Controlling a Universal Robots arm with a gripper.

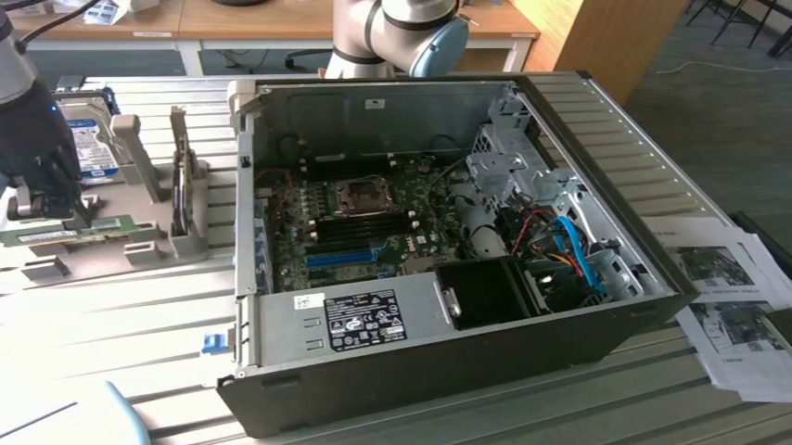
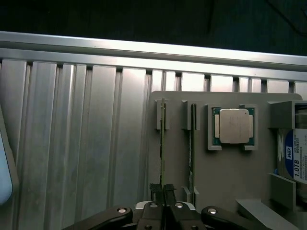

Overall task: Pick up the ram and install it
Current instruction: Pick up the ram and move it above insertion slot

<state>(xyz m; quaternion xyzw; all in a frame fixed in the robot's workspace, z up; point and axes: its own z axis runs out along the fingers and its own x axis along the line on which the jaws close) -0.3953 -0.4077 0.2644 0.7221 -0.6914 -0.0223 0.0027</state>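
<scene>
The job is at its pick-up stage, with nothing yet installed as far as can be judged. In the wrist view the gripper (image 2: 163, 192) is down over a grey holder (image 2: 225, 177) that rests on the slatted metal table (image 2: 72, 143). Its 2 fingers are drawn narrow, pinched on the near end of the ram (image 2: 162, 143). The ram is held on edge just above the holder's slots and shows as a thin dark line. It looks lifted from the holder rather than seated, so the grip seems made and the lift begun. A second stick (image 2: 193, 143) stands just beside it in the next pair of slots, apart from the fingers. Further along the same holder lie a processor chip (image 2: 233, 125) in its own recess and a hard drive (image 2: 293, 160) at the edge. In the exterior view the open computer case (image 1: 433, 371) lies on the table, well apart from the holder toward the exterior view's right. Its motherboard (image 1: 371, 232) is exposed, and the dark memory slots near the socket look unfilled, though that is hard to tell. What remains is the rest of the lift, the carry to the case and the seating of the ram.
</scene>
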